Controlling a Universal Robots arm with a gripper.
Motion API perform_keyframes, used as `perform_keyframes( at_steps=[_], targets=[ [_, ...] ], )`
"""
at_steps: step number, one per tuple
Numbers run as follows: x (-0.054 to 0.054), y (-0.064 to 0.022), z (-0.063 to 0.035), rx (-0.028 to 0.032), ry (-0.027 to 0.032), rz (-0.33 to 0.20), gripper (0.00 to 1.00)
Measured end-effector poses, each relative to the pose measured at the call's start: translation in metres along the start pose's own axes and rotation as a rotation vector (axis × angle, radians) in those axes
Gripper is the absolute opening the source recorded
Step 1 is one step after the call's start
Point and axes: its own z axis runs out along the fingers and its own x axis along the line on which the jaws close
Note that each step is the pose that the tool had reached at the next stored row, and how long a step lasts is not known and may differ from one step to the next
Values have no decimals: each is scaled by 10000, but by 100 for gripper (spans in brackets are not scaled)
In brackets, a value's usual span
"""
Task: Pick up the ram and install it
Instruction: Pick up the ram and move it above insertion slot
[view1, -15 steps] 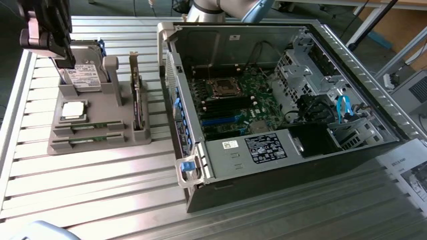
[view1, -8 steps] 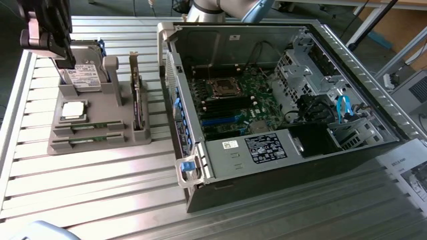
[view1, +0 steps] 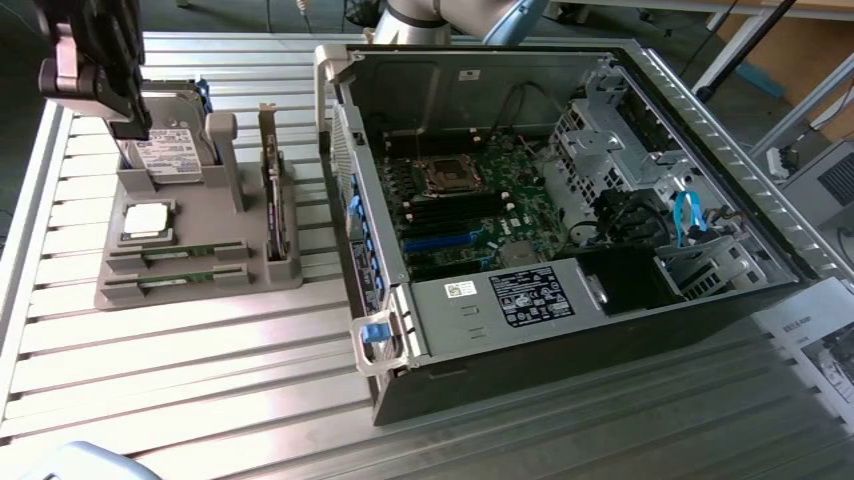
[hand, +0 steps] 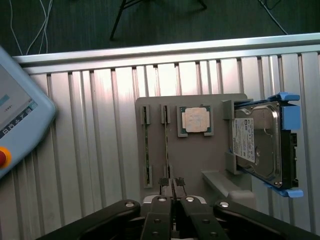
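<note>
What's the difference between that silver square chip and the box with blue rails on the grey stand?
The hard drive is larger and oblong, with a white label and blue rails; the chip is small, square and silver. The hard drive stands propped between grey posts; the chip lies flat in a recess. Both sit on the grey holder.
</note>
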Motion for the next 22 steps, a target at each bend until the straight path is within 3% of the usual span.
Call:
perform_keyframes(
  at_steps=[1,2,11,22],
  targets=[
    [0,0,-1,-1,1,-1,17],
    [0,0,-1,0,1,-1,24],
    [1,0,6,0,0,0,24],
    [4,-7,153,31,-2,-2,24]
  ],
)
